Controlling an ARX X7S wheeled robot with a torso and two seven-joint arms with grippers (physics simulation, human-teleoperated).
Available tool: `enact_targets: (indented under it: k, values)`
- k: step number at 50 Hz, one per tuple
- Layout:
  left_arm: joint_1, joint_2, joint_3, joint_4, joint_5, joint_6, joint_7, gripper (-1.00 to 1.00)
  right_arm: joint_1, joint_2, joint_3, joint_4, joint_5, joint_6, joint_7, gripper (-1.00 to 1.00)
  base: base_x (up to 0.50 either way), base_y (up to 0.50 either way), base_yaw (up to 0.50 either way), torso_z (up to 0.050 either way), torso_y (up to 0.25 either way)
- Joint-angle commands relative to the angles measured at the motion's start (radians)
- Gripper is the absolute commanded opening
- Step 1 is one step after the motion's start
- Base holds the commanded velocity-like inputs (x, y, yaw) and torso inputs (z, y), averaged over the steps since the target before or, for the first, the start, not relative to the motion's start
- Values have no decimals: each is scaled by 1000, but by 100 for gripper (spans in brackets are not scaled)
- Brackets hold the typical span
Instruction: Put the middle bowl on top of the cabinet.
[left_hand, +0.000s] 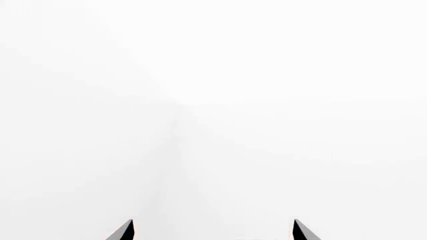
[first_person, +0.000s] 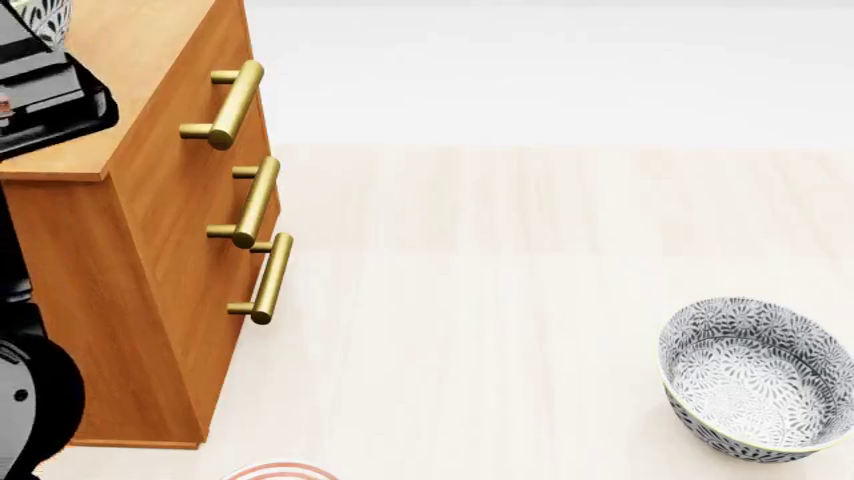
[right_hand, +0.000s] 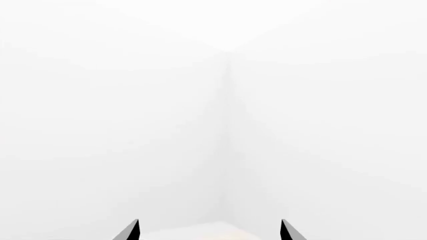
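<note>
Both grippers spread on blank white; cabinet top bowl mostly cropped

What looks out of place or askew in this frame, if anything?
Nothing looks damaged or spilled. One patterned bowl sits upright on the table, and another bowl shows partly on the cabinet top at the head view's edge.

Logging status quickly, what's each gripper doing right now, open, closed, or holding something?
Left gripper: open, black fingertips apart, holding nothing.
Right gripper: open, black fingertips apart, holding nothing.

right hand spread, pale blank walls
</note>
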Motion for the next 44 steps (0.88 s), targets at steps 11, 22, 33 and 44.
enact_targets:
  k: [11, 22, 33, 44]
  values:
    - [290, -119, 71, 118, 45, 142, 7, 100, 1, -1, -29, 7, -6, -5, 0, 100, 0, 0, 0, 0, 0]
    - [424, -177, 104, 309, 117, 108, -33, 100, 28, 4, -53, 9, -8, 8, -10, 100, 0, 0, 0, 0, 0]
    - [530, -234, 131, 500, 184, 88, -52, 100, 24, 5, -53, 21, -10, -8, -3, 100, 0, 0, 0, 0, 0]
    - [640, -305, 155, 636, 228, 123, -55, 100, 16, 5, -53, 18, -13, -15, 4, 100, 0, 0, 0, 0, 0]
